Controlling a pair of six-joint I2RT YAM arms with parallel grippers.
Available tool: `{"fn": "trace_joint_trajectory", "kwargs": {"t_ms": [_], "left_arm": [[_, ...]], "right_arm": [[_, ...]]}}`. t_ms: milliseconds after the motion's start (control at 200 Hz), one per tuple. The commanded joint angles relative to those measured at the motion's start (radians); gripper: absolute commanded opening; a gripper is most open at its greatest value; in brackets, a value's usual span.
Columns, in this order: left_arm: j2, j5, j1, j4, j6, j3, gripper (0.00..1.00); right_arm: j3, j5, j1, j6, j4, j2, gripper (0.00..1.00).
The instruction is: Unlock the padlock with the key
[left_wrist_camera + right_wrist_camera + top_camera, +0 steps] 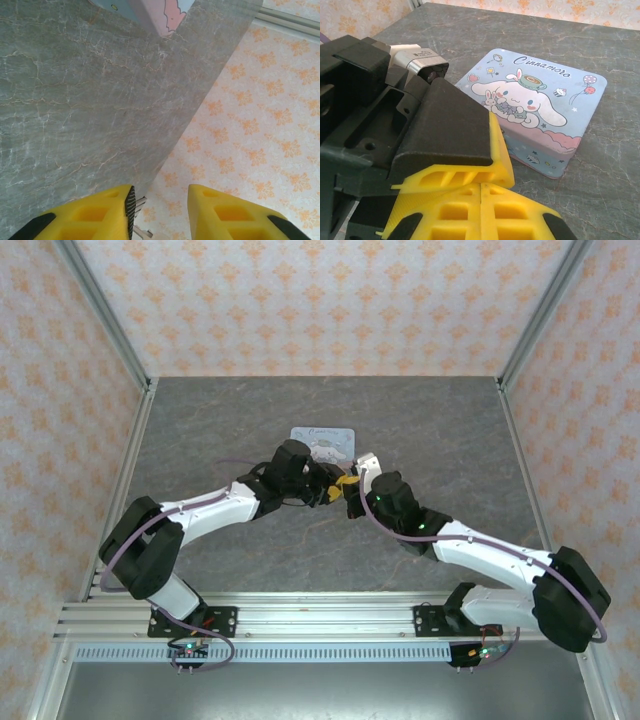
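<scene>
Grey marbled table (200,440) carries the work. Left arm (200,512) and right arm (480,552) both reach inward and forward, elbows out, and their hands meet tip to tip at mid-table. Pale blue cartoon tin (322,443) lies flat on the table just beyond both hands, lid up. Left hand (160,200): yellow fingers spread, with a clear gap between them and nothing bridging it. Its wrist view looks along the table toward the patterned wall, a corner of the tin at the far end ahead of the fingertips. Right hand (481,200): yellow fingers pressed together, seam closed along its length; whether anything is pinched at the tips cannot be told. The right wrist view adds what the overhead view hides: one black-backed finger (450,130) of the left hand lies across the right fingertips, touching or just over them, with the tin beyond and to the right. Thin silvery strips just beside the toothed inner pad of one left finger; whether they are the key or part of the background cannot be told, contact uncertain. Padlock: position cannot be told; the meeting point of the two hands is covered by fingers.
</scene>
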Motion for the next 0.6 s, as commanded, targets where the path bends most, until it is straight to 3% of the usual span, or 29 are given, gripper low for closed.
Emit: {"fn": "trace_joint_trajectory", "kwargs": {"t_ms": [0,175,395,465,596], "left_arm": [[0.018,0.011,-0.012,0.021,-0.010,0.019,0.30],[0.021,0.008,-0.016,0.026,-0.013,0.022,0.21],[0.026,0.008,-0.018,0.027,-0.010,0.025,0.00],[0.025,0.000,-0.019,0.033,-0.004,0.019,0.00],[0.026,-0.023,-0.010,0.047,0.077,0.012,0.00]], "right_arm": [[0.036,0.013,0.007,-0.014,0.032,0.007,0.00],[0.036,0.013,0.009,-0.010,0.035,0.010,0.00],[0.039,0.018,0.009,-0.003,0.038,0.013,0.00],[0.043,0.025,0.009,0.015,0.035,0.009,0.00],[0.032,0.025,-0.024,0.155,0.008,-0.071,0.41]]}}
